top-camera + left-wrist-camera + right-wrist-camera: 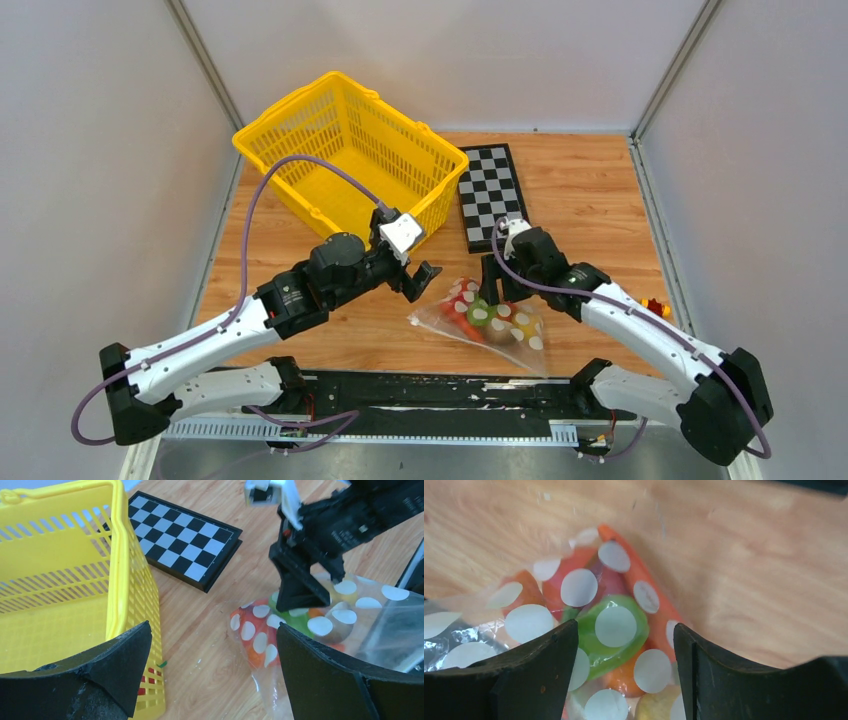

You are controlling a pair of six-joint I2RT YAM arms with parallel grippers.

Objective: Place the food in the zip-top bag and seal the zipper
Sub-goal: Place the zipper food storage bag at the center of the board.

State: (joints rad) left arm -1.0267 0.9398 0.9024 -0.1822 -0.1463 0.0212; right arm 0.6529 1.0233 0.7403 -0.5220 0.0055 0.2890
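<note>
- Upper left of the top view: yellow plastic mesh basket [340,150]. It looks empty from here.
- Left of centre: the left gripper [425,283] hangs just beside the bag. Its jaws are spread as wide as they go, with nothing in them.
- Centre, low: the clear polka-dot zip-top bag [485,318] lies flat on the wooden table [590,190]. The toy food [611,640] is inside, with a green pepper, an orange carrot and something red showing through the dots.
- Just right of that: the right gripper [624,670] is straight over the bag. Its jaws are parted and, as far as I can see, grip nothing.
- Above it: a black-and-white checkerboard [490,195].
- My guess is that filling's done and sealing is in hand. I can't make out the zipper, so I can't say if it's shut. Next move probably needs one gripper pinning the bag while the other pinches along the mouth edge.
</note>
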